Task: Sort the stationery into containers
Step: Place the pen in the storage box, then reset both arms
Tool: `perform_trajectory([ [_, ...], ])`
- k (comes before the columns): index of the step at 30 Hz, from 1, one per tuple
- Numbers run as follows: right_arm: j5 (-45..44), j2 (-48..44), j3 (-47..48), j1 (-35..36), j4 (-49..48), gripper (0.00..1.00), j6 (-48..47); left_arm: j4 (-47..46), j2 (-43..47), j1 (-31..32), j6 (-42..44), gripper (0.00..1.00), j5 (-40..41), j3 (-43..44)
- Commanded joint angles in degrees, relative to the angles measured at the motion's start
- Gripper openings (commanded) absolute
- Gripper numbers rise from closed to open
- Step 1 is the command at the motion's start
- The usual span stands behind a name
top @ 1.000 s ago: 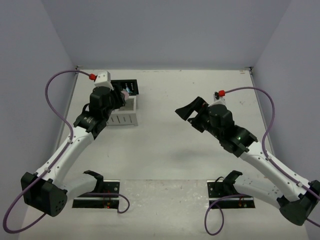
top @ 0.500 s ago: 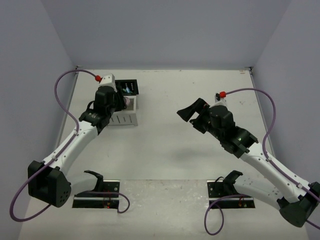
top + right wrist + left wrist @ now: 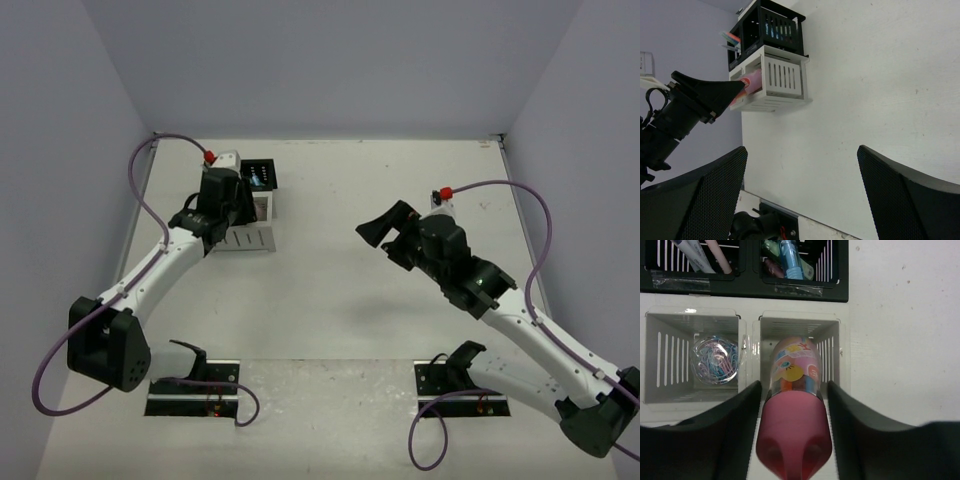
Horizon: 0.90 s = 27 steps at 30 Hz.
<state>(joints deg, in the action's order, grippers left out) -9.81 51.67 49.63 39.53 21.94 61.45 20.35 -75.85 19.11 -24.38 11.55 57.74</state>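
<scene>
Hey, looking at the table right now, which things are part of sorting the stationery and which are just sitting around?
Part of the job:
- pink patterned tube, held by the left gripper at the white box
- pastel paper clips in the neighbouring compartment
- pens and capsule pieces in the black rack

Just there:
- right gripper, open, holding nothing
- purple cables
- black base plates

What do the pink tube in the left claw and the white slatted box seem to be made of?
The pink tube is likely plastic: a glossy patterned section with highlights, then a plain opaque pink end. The white slatted box is likely moulded plastic, given thin even walls, regular slots and a dull sheen; painted metal cannot be ruled out.
</scene>
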Motion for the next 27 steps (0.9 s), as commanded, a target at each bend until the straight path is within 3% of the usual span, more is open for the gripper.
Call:
perform_trajectory([
  [1,-2.4,-1.6,-0.5,-0.4,-0.7,0.93,-0.6,1.6,0.8,-0.6,1.4,0.72,-0.6,5.0],
  [9,-3.2,-1.9,-0.3,-0.5,-0.7,0.93,-1.1,5.3,2.6,-0.5,1.6,1.0,2.8,12.3],
  [14,-8.0,-3.9,2.6,-0.6,2.9,0.94,-9.2,4.7,12.2,-0.5,3.0,1.0,9.2,10.2],
  [17,-13.1,-3.5,9.2,-0.6,10.6,0.96,-18.8,4.3,21.4,-0.5,4.2,1.0,16.8,6.6],
  [21,-32.5,-3.0,17.4,-0.4,24.5,0.99,-29.4,5.3,31.7,-0.6,6.3,1.0,31.2,0.8],
  [22,-39.2,-3.6,18.3,-0.5,26.0,0.99,-30.8,5.8,33.1,-0.6,7.0,1.0,32.2,-0.7],
  [24,-44.7,-6.7,19.7,-0.4,27.6,0.99,-35.3,7.4,36.0,-0.5,7.6,1.0,32.5,-2.1],
  [27,-46.1,-11.7,20.5,-0.4,26.8,0.99,-41.6,8.7,40.4,-0.5,8.5,1.0,32.8,-5.0],
])
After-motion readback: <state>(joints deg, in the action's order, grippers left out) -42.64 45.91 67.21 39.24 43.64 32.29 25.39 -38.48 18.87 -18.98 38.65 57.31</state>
